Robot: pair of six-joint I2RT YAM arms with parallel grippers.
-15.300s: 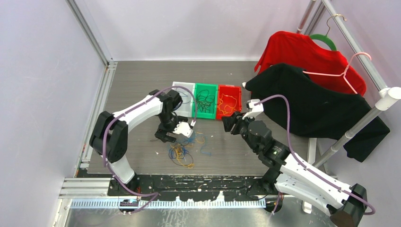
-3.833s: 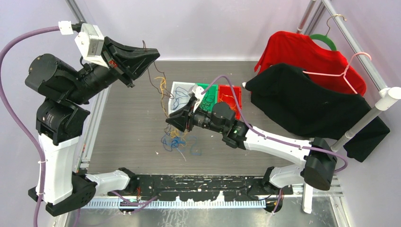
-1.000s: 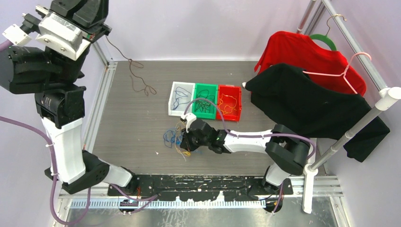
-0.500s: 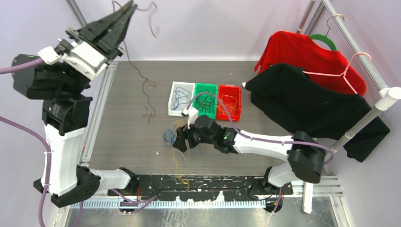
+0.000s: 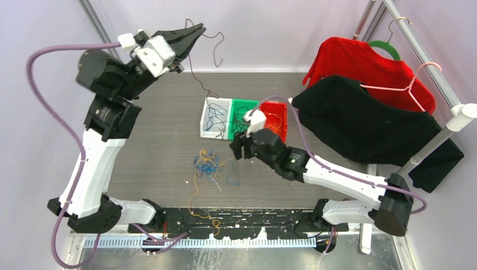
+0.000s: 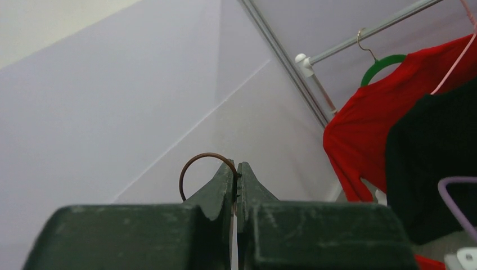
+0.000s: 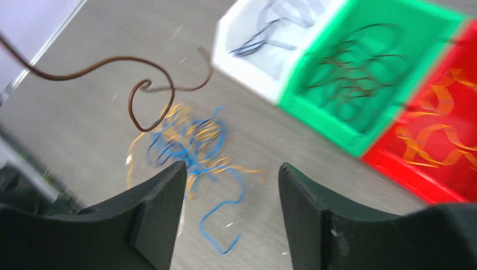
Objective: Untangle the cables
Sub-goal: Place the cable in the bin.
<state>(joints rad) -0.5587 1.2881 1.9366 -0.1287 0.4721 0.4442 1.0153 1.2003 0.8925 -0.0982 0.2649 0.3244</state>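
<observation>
Overhead, the left gripper [image 6: 236,167] sits high above the table's far-left side, jaws pressed together on one brown cable [image 6: 205,154]. My left wrist view shows its loop arching out of the closed tips. That strand hangs down, its lower end curling over the white bin [image 5: 211,135]. The right gripper [image 7: 230,169] hovers low near the bins, jaws wide, nothing between them. Below it the tangle [image 7: 188,143] of blue and orange-yellow cables lies on the table [image 5: 157,146], just in front of the white bin, and one orange strand trails toward the near edge. The green bin [image 7: 320,121] and red bin [image 7: 405,177] hold strands (blurred in the wrist view).
</observation>
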